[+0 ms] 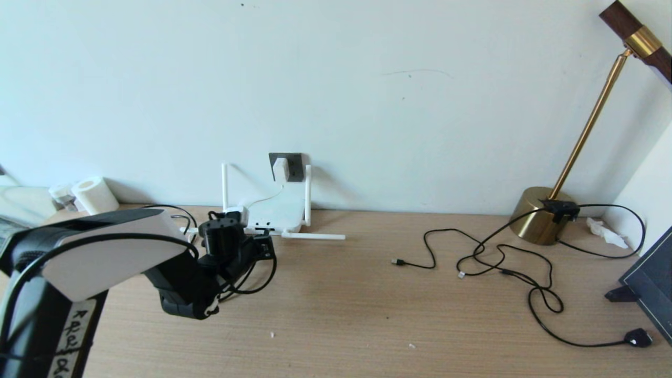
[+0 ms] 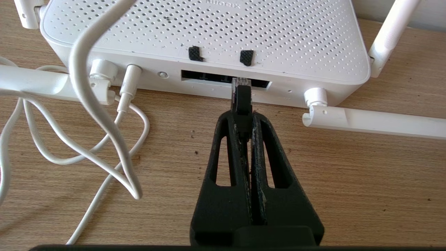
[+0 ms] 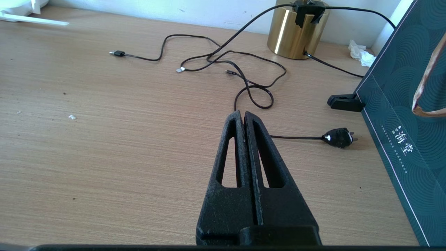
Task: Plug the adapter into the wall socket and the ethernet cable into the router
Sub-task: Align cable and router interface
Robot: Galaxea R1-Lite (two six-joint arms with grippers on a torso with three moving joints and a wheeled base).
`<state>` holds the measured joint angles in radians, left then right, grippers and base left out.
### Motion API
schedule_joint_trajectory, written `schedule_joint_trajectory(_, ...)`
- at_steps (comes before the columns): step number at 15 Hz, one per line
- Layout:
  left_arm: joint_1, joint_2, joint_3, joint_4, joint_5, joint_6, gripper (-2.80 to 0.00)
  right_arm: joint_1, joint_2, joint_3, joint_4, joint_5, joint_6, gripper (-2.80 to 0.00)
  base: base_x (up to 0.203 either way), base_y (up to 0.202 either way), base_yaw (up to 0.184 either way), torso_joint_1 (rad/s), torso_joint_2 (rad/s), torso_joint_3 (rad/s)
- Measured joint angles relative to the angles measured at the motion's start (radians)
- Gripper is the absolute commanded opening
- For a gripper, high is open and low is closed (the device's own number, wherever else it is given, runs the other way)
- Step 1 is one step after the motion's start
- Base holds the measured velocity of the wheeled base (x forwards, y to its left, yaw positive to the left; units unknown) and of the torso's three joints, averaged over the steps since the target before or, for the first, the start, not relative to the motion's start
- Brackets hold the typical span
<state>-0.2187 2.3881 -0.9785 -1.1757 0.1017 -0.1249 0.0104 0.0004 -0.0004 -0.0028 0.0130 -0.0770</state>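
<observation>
Ethernet plug at the router's port strip; adapter already seated.

The left gripper (image 2: 243, 116) is clamped on the ethernet cable (image 2: 241, 99), its clear tip at the router (image 2: 209, 31) ports, perhaps partly in; next, a straight push; the adapter (image 1: 280, 169) sits in the wall socket (image 1: 294, 167) behind the router; the right gripper (image 3: 243, 116) rests pressed together, empty.

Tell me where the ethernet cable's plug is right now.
In the left wrist view, the ethernet cable is pinched in the left gripper, its clear tip at the router port slot, on the table's left side.

Bright even daylight, soft shadows on the wall (image 1: 367, 79), sharp focus, bowed head-view edges
</observation>
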Motion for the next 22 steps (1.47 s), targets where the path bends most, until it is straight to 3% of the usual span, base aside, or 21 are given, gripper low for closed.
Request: schedule_joint_trajectory(22,0.003,-0.007,-0.009,0.009,-0.004,0.014,-2.8,0.0,0.0,0.0,0.0,0.0,0.0,-2.8,0.0,0.0,0.0,0.0,0.0,0.0)
